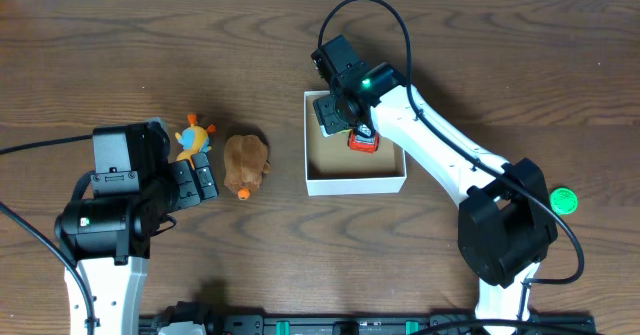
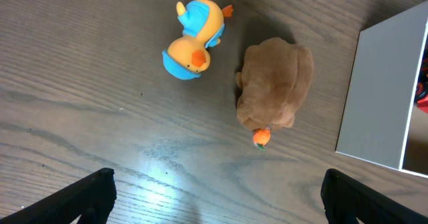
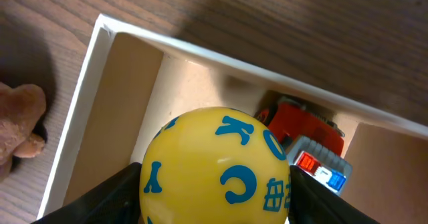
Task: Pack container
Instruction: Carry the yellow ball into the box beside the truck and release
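The container (image 1: 390, 182) is a small white cardboard box with a brown inside; it also shows in the right wrist view (image 3: 87, 103) and at the left wrist view's right edge (image 2: 381, 90). A red toy car (image 1: 363, 141) with police lights lies inside it (image 3: 304, 134). My right gripper (image 1: 336, 113) is opening to let go of a yellow ball with blue letters (image 3: 217, 167) over the box's far left part. My left gripper (image 2: 214, 197) is open and empty above the table, near a brown plush toy (image 2: 274, 83) and a yellow-blue duck toy (image 2: 194, 40).
The plush (image 1: 245, 162) and the duck (image 1: 195, 135) lie on the wooden table left of the box. A green round object (image 1: 564, 200) sits at the right, beside the right arm's elbow.
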{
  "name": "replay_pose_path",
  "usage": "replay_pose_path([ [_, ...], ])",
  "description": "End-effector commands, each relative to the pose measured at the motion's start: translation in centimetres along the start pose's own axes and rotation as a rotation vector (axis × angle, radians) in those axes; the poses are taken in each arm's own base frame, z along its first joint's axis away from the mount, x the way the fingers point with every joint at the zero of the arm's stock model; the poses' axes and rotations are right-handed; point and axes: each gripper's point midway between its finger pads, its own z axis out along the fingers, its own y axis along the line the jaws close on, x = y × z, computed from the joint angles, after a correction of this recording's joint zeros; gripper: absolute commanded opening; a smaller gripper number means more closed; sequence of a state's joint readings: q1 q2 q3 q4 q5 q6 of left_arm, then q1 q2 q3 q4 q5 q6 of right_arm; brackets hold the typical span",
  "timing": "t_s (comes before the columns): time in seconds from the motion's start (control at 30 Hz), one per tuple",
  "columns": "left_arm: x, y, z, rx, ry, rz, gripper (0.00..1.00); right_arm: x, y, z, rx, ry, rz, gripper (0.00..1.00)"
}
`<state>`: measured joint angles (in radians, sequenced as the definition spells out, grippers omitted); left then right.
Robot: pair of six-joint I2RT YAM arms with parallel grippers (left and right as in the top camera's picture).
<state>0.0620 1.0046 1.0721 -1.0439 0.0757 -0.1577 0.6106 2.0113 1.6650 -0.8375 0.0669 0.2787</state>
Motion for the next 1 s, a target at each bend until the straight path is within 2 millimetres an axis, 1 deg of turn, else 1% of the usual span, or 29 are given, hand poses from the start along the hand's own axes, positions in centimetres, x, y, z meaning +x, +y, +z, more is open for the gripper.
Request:
replay_pose_path([
  [0.0, -0.4, -0.1, -0.4, 0.006, -0.012, -0.005, 0.98, -0.2, 0.3, 0.1, -0.004, -0.009, -0.018, 0.69],
  [0.03, -0.4, -0.1, -0.4, 0.006, -0.012, -0.005, 0.98, -0.3, 0.3, 0.1, -0.005, -0.014, -0.018, 0.71],
  [0.17, -0.4, -0.1, -0.4, 0.006, -0.012, -0.005, 0.98, -0.6, 0.4, 0.0, -0.008, -0.026, -0.030, 0.73],
  [0.37, -0.4, -0.1, -0.4, 0.006, -0.012, -0.005, 0.98, -0.7, 0.4, 0.0, -0.008, -0.026, -0.034, 0.78],
  [0.57, -0.4, -0.1, -0.4, 0.006, -0.012, -0.005, 0.98, -0.7, 0.3, 0.0, -0.005, -0.029, -0.034, 0.78],
  [0.67, -0.4, -0.1, -0.4, 0.006, -0.012, -0.005, 0.98, -1.2, -0.3, -0.7, 0.028, -0.054, -0.032, 0.77],
  [0.7, -0.4, -0.1, -0.4, 0.006, -0.012, -0.005, 0.98, -1.6, -0.6, -1.3, 0.044, -0.070, -0.030, 0.77],
  [0.77, -0.4, -0.2, -0.4, 0.006, -0.012, -0.005, 0.98, -2.7, -1.5, -3.4, 0.078, -0.123, -0.011, 0.78],
  [0.87, -0.4, -0.1, -0.4, 0.006, -0.012, -0.004, 0.98, -4.5, -3.6, -7.7, 0.097, -0.227, 0.083, 0.82],
  [0.93, -0.4, -0.1, -0.4, 0.006, -0.010, -0.004, 0.98, -5.3, -6.1, -10.8, 0.101, -0.284, 0.174, 0.98],
  [0.97, -0.3, -0.2, -0.4, 0.007, -0.009, -0.003, 0.98, -5.3, -7.9, -12.2, 0.111, -0.303, 0.229, 0.99],
])
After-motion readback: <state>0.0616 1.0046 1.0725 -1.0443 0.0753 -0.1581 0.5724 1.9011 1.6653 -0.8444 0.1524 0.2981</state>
